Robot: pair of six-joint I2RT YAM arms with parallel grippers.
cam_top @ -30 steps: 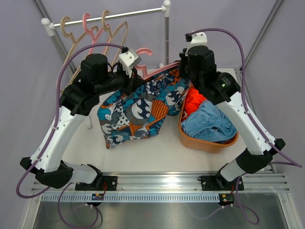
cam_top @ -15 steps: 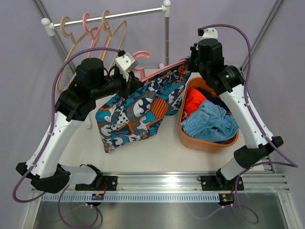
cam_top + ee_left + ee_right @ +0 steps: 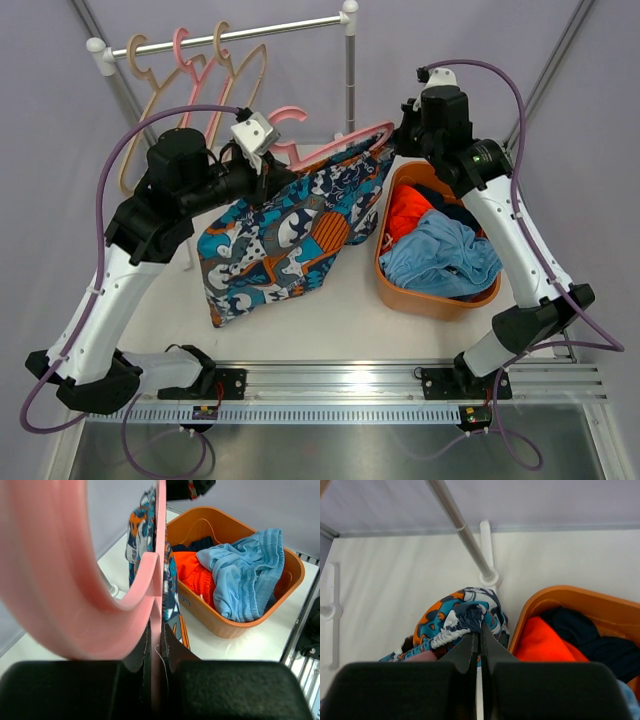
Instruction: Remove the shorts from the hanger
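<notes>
The blue-orange-white printed cloth shorts [image 3: 285, 235] hang on the pink plastic hanger [image 3: 75, 610], held in the air above the white worktop [image 3: 330, 320], w/ the legs drooping toward 7 o'clock. The left tool [image 3: 265, 170] is clamped on the hanger near its hook, at the 10 o'clock end. The right tool [image 3: 398, 135] sits at the 2 o'clock end with its jaws closed. The right wrist view suggests it is pinching the gathered elastic waistband, though the contact itself is partly hidden.

At 3 o'clock of the printed shorts stands the orange plastic basket [image 3: 430, 305]. It holds the light blue shorts [image 3: 440, 255], the orange-red shorts [image 3: 405, 212] and the dark navy shorts [image 3: 580, 630], all off their hangers. The metal rail [image 3: 230, 35] at 12 o'clock carries bare spare hangers [image 3: 180, 60].

Judgement: the cloth is light, limp and prob. a bit slick, so it will sag and bunch rather than keep its shape. The waistband is the best hold because it is thicker, elastic and less likely to slip than a leg. It needs stretching over the hanger's end, since the elastic could snag on that tip. The hanger is stiff, so a grip near the hook gives a firm counter-hold.
</notes>
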